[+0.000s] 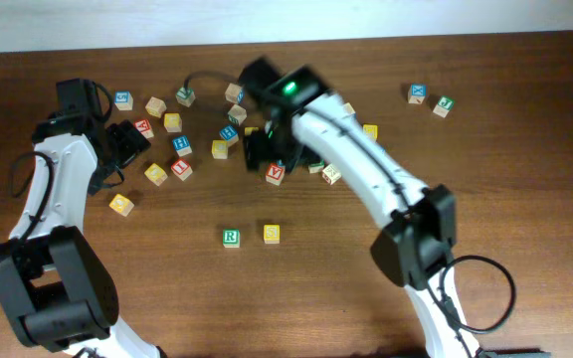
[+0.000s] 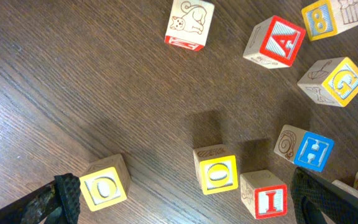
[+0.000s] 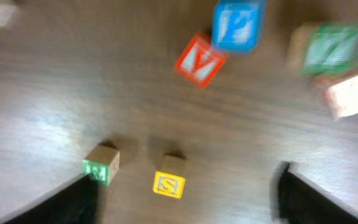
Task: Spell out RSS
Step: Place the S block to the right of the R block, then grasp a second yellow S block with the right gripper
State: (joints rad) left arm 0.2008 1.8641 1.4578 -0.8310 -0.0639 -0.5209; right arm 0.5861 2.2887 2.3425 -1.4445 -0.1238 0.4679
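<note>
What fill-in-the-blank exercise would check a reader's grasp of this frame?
1. The green cube standing beside the yellow S cube, apart from the cluster, bears the letter ___.
2. In the right wrist view, the red cube shows the letter ___.
3. The right gripper is open over the cluster and holds ___.

Missing words: R; V; nothing.
</note>
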